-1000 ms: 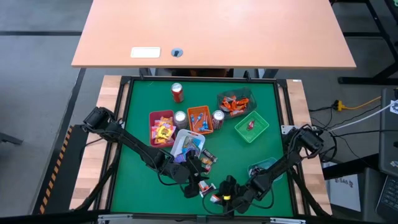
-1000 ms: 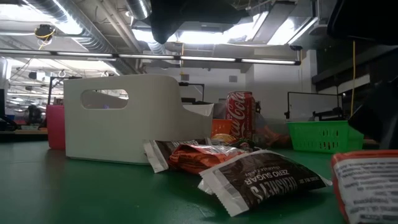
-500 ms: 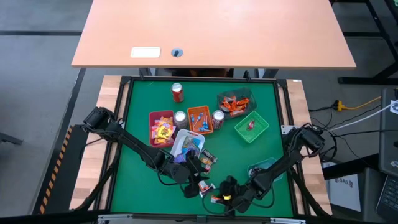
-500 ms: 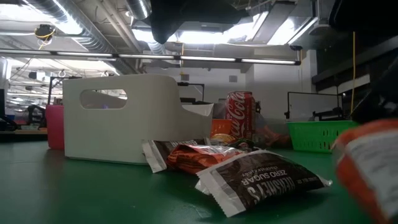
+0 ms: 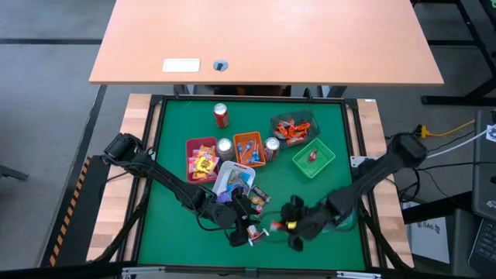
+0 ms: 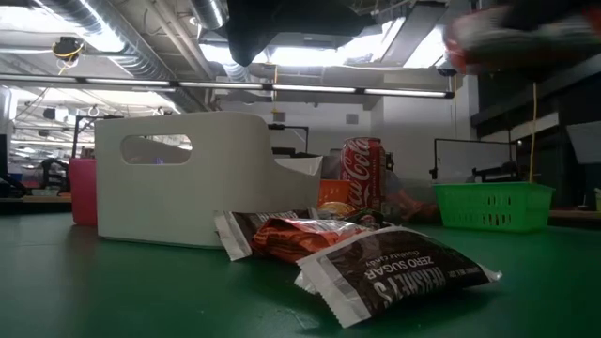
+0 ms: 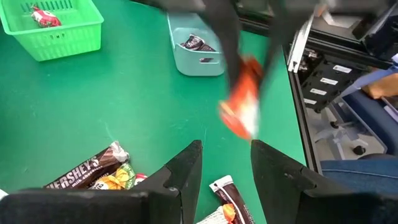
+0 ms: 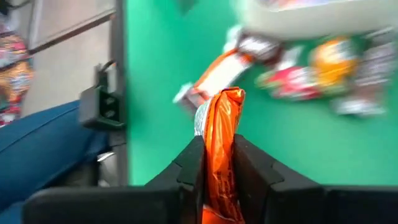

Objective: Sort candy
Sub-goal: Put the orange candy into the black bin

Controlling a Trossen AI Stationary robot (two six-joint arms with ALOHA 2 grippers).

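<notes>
My right gripper (image 5: 279,226) is shut on an orange-wrapped candy (image 8: 219,124) and holds it above the table's near middle. The candy also shows in the left wrist view (image 7: 241,107). My left gripper (image 5: 249,231) hovers low beside it, open and empty (image 7: 225,146). Loose candies lie on the green mat: a dark Hershey's bar (image 6: 394,270), an orange one (image 6: 296,235) and others (image 5: 260,198) by the white tray (image 5: 231,180). My right gripper pinches the orange candy between its two fingers (image 8: 189,158), at the wrapper's upper end (image 7: 247,67). The fingers come from above. The candy hangs below them, clear of the mat, with its free end (image 7: 235,121) down.
Pink (image 5: 200,161), orange (image 5: 249,149), dark (image 5: 291,128) and green (image 5: 313,158) trays stand across the middle, and a pale blue tray (image 7: 196,45) at the near right. A red can (image 5: 221,115) and two silver cans (image 5: 225,146) stand among them. The table frame edges the mat.
My right gripper has risen from the mat with the orange candy, which is now lifted clear, and has gone a little toward the far edge. My left gripper has kept still.
</notes>
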